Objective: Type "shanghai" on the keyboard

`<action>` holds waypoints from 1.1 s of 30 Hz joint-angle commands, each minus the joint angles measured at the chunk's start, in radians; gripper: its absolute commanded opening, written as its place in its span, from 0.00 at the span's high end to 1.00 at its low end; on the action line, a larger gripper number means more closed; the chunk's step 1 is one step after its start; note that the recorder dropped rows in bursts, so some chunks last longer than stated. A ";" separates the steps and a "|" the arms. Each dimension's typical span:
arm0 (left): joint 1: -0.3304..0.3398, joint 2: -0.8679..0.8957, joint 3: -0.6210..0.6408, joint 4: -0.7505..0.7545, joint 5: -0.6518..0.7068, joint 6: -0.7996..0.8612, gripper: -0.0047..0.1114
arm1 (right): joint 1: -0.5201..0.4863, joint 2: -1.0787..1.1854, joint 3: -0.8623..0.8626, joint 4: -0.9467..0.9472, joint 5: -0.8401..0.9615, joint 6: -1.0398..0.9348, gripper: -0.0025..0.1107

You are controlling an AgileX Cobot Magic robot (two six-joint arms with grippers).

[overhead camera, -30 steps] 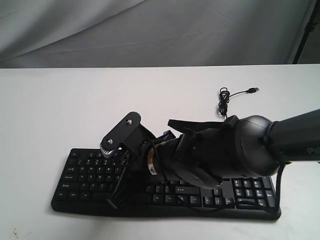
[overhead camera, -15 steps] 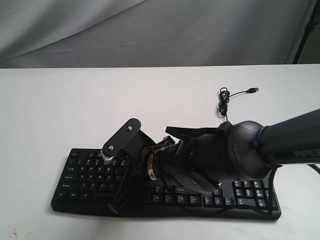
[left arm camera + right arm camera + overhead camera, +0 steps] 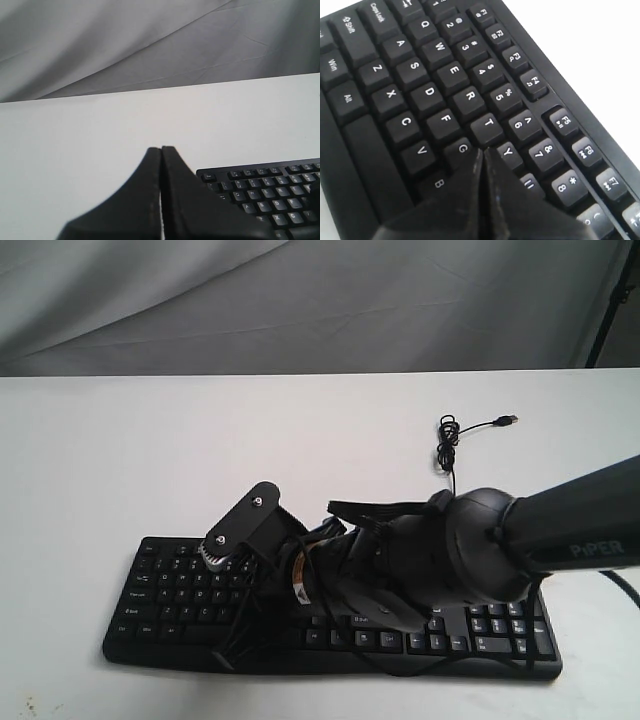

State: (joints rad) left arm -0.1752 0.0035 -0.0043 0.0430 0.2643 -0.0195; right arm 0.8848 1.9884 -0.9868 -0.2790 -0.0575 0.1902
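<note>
The black keyboard (image 3: 170, 590) lies near the front of the white table (image 3: 150, 440). My right arm (image 3: 450, 550) reaches leftwards across it. The right gripper (image 3: 482, 150) is shut, its joined tips low over the letter keys, between G (image 3: 463, 148) and Y (image 3: 508, 151); the key beneath the fingers is hidden. In the exterior view its fingertips are lost against the black keys under the wrist camera bracket (image 3: 240, 520). The left gripper (image 3: 161, 148) is shut and empty, above bare table off the keyboard's (image 3: 265, 187) Esc corner. It does not show in the exterior view.
The keyboard's thin cable (image 3: 447, 445) coils behind it and ends in a loose USB plug (image 3: 509, 421). A grey cloth backdrop (image 3: 300, 300) hangs behind the table. A dark stand leg (image 3: 612, 300) is at the far right.
The right arm has sunk lower over the keyboard; its wrist bracket now sits lower than a second ago.
</note>
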 commanded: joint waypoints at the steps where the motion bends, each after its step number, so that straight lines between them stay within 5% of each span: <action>1: -0.004 -0.003 0.004 0.000 -0.003 -0.003 0.96 | 0.002 0.005 0.001 0.008 0.013 -0.007 0.98; 13: -0.004 -0.003 0.004 0.000 -0.003 -0.003 0.96 | -0.003 -0.012 -0.027 0.008 0.057 -0.007 0.98; 33: -0.004 -0.003 0.004 0.000 -0.003 -0.003 0.96 | 0.127 0.164 -0.400 -0.017 0.218 -0.007 0.98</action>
State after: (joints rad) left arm -0.1752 0.0035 -0.0043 0.0430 0.2643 -0.0195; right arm 1.0032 2.1368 -1.3658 -0.3012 0.1589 0.1902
